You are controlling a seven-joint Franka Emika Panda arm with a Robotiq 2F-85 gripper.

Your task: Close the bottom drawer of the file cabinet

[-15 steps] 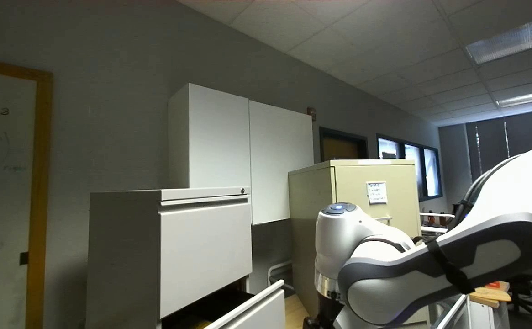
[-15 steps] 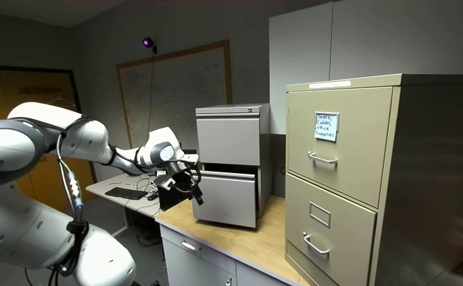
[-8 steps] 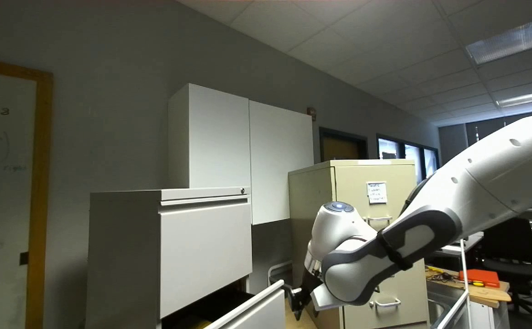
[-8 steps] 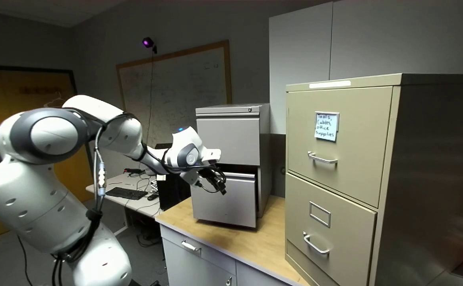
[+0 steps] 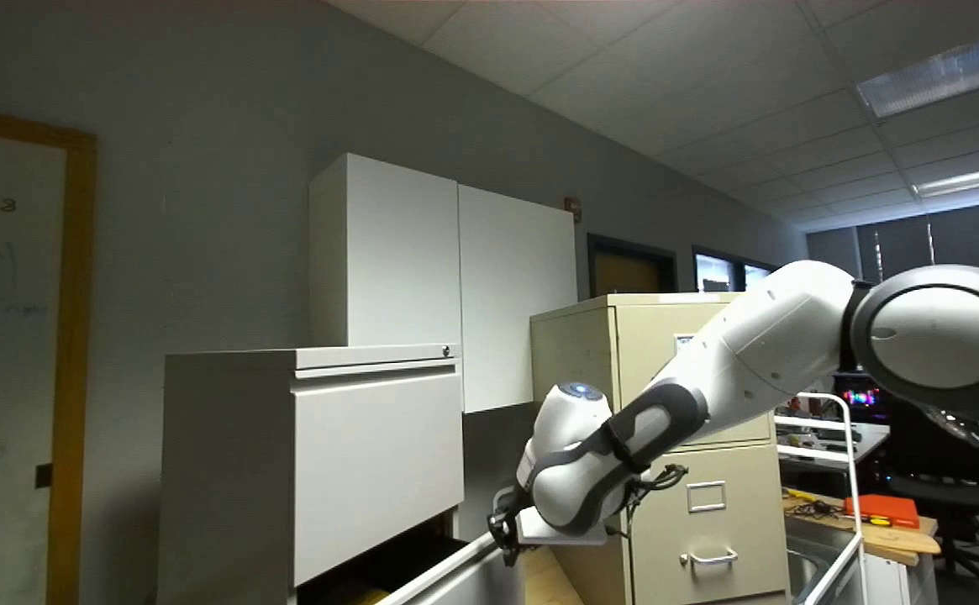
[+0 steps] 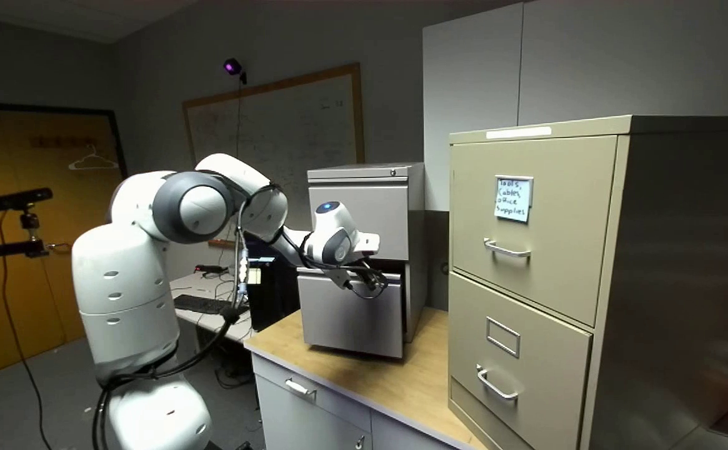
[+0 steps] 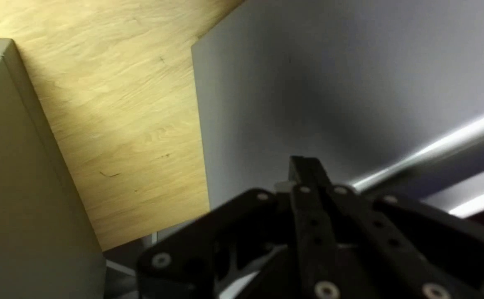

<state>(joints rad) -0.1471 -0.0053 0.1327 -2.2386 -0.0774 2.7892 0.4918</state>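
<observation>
Pincer [image 7: 306, 164] shifted, now closer to bottom drawer [image 6: 351, 322]

In an exterior view it's file cabinet [image 6: 395, 247] on the counter [image 6: 413, 387], neighbouring cabinet [image 6: 542, 278] to its right, whiteboard [image 6: 282, 137] behind and left, bottom drawer [image 6: 351, 322] out below the upper drawer [image 6: 381, 209], and in the wrist view, gripper [image 7: 307, 164] just before the bottom one

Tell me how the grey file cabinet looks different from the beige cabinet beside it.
The file cabinet is pale grey, the beige cabinet a yellowish tan. The beige cabinet has bar handles and a handwritten label; the file cabinet's drawer fronts are plain. The file cabinet's bottom drawer is open; the beige cabinet's visible drawers look shut. Both have stacked drawers.
</observation>
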